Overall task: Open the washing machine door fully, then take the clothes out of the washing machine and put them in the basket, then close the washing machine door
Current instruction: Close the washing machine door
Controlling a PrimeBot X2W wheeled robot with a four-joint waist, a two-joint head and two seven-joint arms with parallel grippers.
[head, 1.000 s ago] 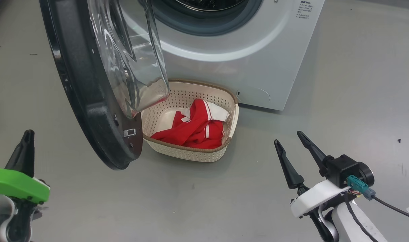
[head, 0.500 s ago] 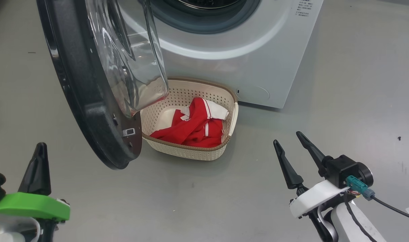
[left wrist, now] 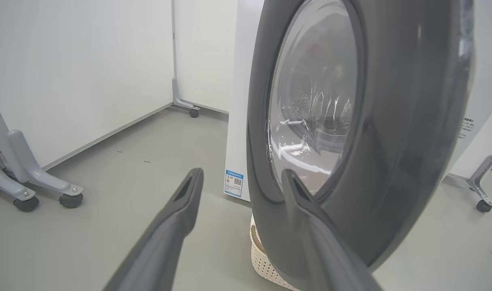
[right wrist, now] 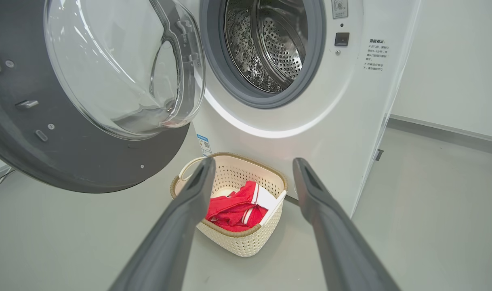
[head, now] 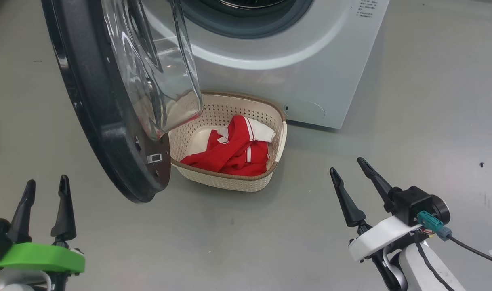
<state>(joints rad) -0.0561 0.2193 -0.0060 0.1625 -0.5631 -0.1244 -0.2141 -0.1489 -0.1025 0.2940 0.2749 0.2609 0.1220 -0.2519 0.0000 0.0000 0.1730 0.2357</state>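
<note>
Bare grey floor (head: 238, 242), open all round. Left claw (head: 45, 182) and right claw (head: 346, 165) both gape, empty. The jersey (head: 234, 149) lies in the basket (head: 226, 174) ahead of the right claw (drum (right wrist: 266, 44) looks empty), so closing comes next. I'd push the door (head: 88, 121), just ahead of the left claw, shut — its lower edge overhangs the basket.

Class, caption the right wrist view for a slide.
Open right gripper faces clothes in basket; washing machine door open.

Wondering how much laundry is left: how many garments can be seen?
1: a red jersey, bunched in the basket in front of the washing machine. More could be hidden beneath it.
</note>
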